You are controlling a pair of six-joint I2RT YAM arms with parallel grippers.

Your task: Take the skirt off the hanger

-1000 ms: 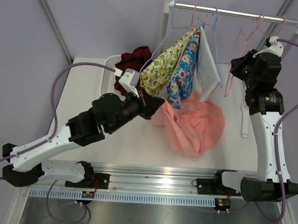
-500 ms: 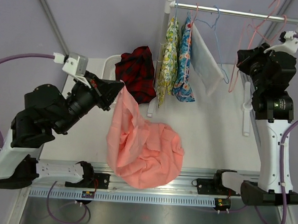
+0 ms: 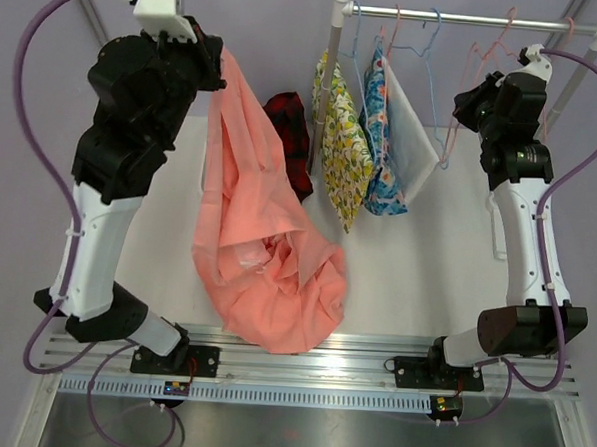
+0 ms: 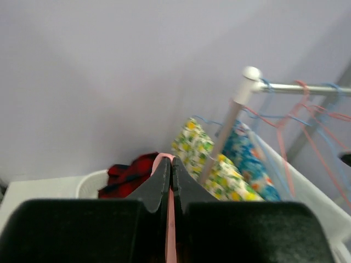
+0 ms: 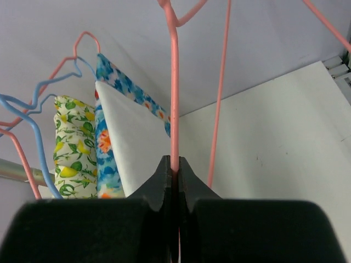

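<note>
The skirt (image 3: 261,262) is plain salmon pink, with no pattern. On the silver, white-posted rail (image 3: 459,19) hang a lemon-print cloth (image 3: 344,156), white with yellow fruit and green leaves, a floral cloth (image 3: 376,127) in bright blue with orange blooms, and a plain white cloth (image 3: 415,140). Left of the rail is a red-and-black plaid garment (image 3: 289,123). Pink hangers, light blue hangers (image 5: 32,121). The desk (image 3: 426,280) is white.

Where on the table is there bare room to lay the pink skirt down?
Bare table lies between the pink skirt and the right arm, in front of the rack. Crowded at the back: hung garments and the red plaid cloth.
</note>
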